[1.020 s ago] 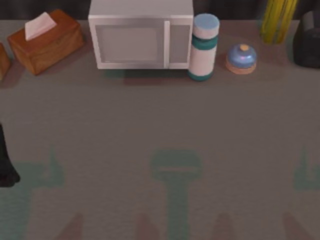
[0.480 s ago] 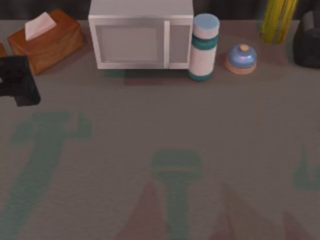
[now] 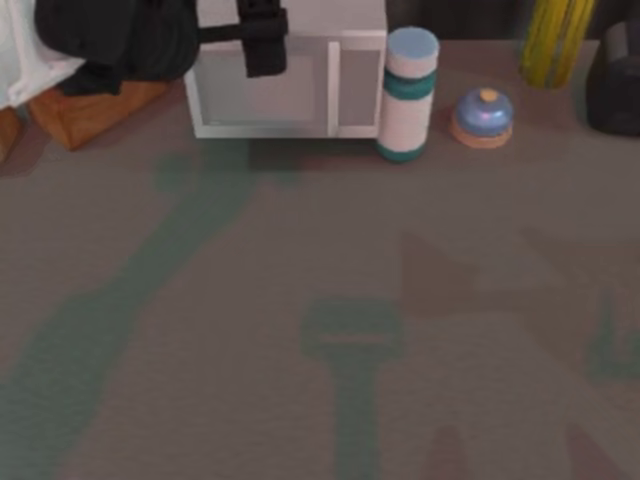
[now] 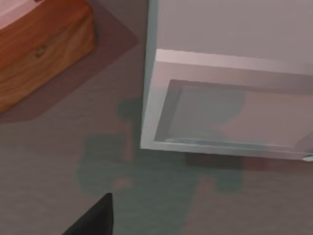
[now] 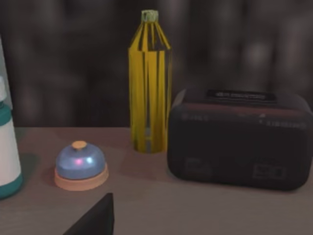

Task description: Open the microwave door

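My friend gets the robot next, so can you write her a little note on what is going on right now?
Left gripper: above the microwave, over the top edge of the door, at the table's back left. I cannot tell if its fingers are open.
Right gripper: not seen in the top view; its camera looks at the bell, the yellow bottle and a black box.
Door: looks shut, flat against the front.
Done: left arm has reached the microwave.
Left: get hold of the door and swing it open.
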Controlling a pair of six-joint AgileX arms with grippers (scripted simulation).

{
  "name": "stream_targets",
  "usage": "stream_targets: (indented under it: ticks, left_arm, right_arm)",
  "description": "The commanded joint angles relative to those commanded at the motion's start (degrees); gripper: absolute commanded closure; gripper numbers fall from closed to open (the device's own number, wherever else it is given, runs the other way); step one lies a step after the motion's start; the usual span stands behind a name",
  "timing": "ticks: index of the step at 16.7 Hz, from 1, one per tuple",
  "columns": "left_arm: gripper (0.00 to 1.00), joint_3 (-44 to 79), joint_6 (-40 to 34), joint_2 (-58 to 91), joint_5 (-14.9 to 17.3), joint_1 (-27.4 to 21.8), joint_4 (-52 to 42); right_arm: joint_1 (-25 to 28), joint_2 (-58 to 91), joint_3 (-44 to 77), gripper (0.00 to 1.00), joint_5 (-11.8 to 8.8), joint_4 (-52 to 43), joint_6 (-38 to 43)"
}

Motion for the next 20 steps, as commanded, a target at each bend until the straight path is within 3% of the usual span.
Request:
stream_targets:
  ticks: [5, 9, 16, 20]
  left_arm:
    - [0.00, 19.23, -5.62, 21.80, -3.89, -6.54, -6.22]
    - [0.00, 26.45, -7.87, 29.47, -5.26, -9.09, -8.07]
    - [0.00, 27.41, -7.56, 30.80, -5.04, -8.76, -7.37]
    - [0.00, 31.25, -5.72, 38.95, -3.76, -6.73, -3.08]
  right_arm:
    - [0.00, 0.00, 0.00, 0.00, 0.00, 0.00, 0.00]
    - [0.00, 0.00, 0.00, 0.00, 0.00, 0.00, 0.00]
    - [0.00, 0.00, 0.00, 0.00, 0.00, 0.00, 0.00]
    - [0.00, 0.00, 0.00, 0.00, 0.00, 0.00, 0.00]
